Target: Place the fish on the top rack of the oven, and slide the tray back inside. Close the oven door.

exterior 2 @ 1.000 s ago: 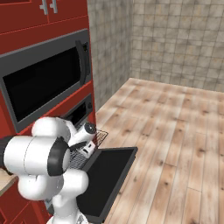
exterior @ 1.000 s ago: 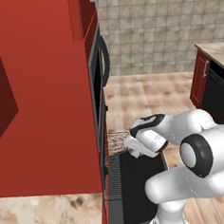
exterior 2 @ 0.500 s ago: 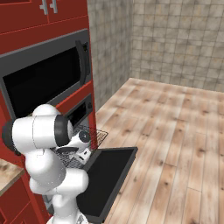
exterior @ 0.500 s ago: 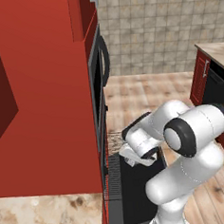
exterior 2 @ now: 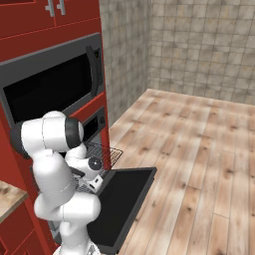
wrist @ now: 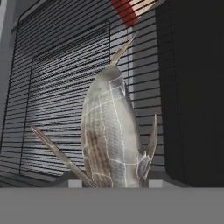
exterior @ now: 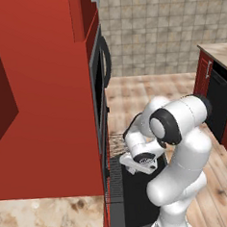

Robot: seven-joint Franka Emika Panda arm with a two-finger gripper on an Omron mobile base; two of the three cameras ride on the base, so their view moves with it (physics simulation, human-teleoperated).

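The silvery-grey fish (wrist: 111,131) stands upright between my fingers, and my gripper (wrist: 111,183) is shut on its lower end. Behind it lies the top rack (wrist: 57,87), a black wire grid; the dark oven door (wrist: 192,87) lies to its right. From the left base view, the gripper (exterior: 132,164) hangs low over the pulled-out rack (exterior: 116,143) and the dropped-open oven door (exterior: 141,202). From the right base view, the hand (exterior 2: 94,179) sits between the rack (exterior 2: 107,151) and the door (exterior 2: 124,199), beside the black oven (exterior 2: 92,127) set in red cabinetry.
A black microwave front with a bowed handle (exterior 2: 92,69) sits above the oven. A black dishwasher panel (exterior: 220,102) stands in the red cabinet to the right. A stone counter (exterior: 46,217) lies at lower left. Open wooden floor (exterior 2: 199,149) stretches beyond the door.
The arm has folded and the hand has come down and toward the oven, bringing the fish low over the pulled-out rack. The grip on the fish holds.
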